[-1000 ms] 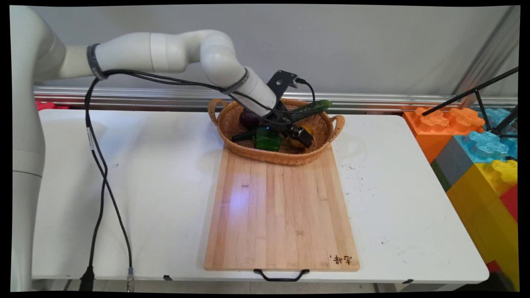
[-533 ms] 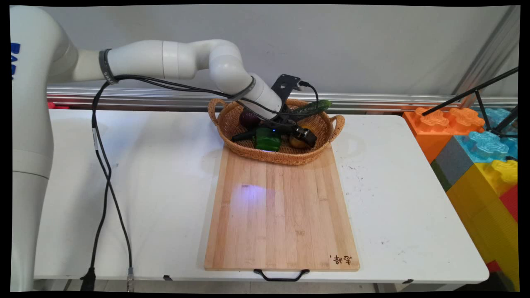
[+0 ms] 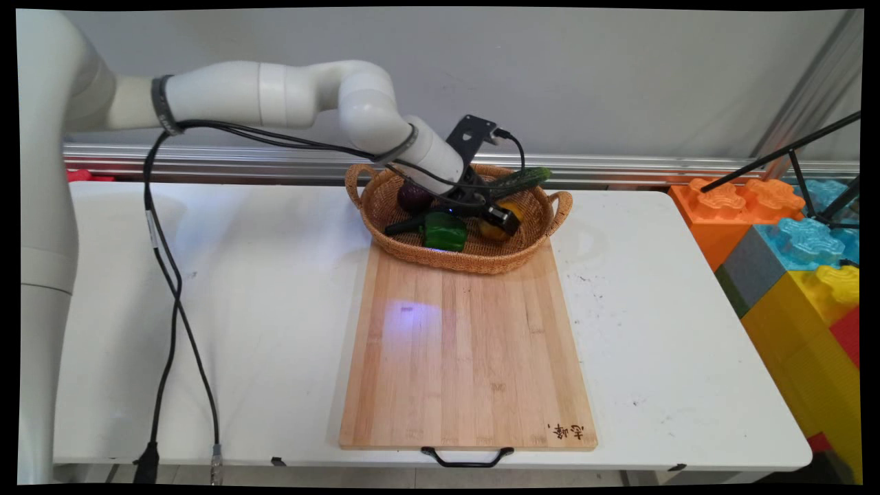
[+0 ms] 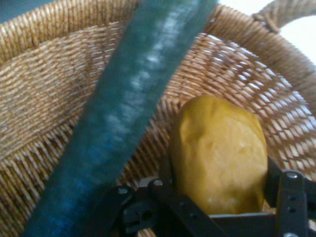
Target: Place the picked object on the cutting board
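The gripper (image 4: 219, 197) is clamped on the yellow potato (image 4: 219, 153), inside the wicker basket (image 4: 44, 89). A cucumber (image 4: 123, 118) is laid diagonally just left of the hand; the basket rim (image 4: 276, 39) curves beyond

basket (image 4: 44, 89): woven wicker, rough
potato (image 4: 219, 153): matt, dimpled skin
cucumber (image 4: 128, 108): dull green skin
cutting board (image 3: 467, 350): smooth striped wood
table (image 3: 275, 302): smooth white, scuffed

White table (image 3: 275, 330), wooden cutting board (image 3: 467, 357) on it, wicker basket (image 3: 412, 251) seemingly overlapping the board's far end
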Robot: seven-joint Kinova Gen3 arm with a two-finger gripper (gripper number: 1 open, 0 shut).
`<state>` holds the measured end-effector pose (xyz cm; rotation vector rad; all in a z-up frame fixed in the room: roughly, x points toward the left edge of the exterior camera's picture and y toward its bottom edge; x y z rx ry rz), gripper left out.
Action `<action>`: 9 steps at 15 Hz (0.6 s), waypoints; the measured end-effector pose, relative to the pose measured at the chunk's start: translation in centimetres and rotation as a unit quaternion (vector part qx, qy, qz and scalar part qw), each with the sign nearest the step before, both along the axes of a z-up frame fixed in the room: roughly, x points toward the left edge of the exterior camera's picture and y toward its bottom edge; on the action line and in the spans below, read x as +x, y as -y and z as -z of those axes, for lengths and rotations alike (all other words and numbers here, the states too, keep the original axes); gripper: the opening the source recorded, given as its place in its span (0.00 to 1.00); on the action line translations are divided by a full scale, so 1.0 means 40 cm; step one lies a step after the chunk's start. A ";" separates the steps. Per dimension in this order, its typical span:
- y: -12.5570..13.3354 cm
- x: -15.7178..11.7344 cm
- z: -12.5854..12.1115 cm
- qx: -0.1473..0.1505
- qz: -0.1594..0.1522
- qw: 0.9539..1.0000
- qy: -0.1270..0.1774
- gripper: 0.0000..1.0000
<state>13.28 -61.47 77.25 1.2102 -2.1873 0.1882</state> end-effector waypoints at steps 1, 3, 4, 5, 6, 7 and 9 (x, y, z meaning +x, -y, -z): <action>-0.011 0.007 -0.018 -0.003 0.005 1.000 -0.004 0.00; -0.041 0.024 -0.069 -0.010 0.019 1.000 -0.013 0.00; -0.056 0.035 -0.096 -0.013 0.025 0.999 -0.017 0.00; -0.066 0.043 -0.115 -0.016 0.030 0.999 -0.019 0.00; -0.081 0.055 -0.144 -0.021 0.036 0.999 -0.021 0.00; -0.104 0.075 -0.182 -0.024 0.044 0.998 -0.022 0.00; -0.139 0.107 -0.236 -0.028 0.056 0.998 -0.021 0.00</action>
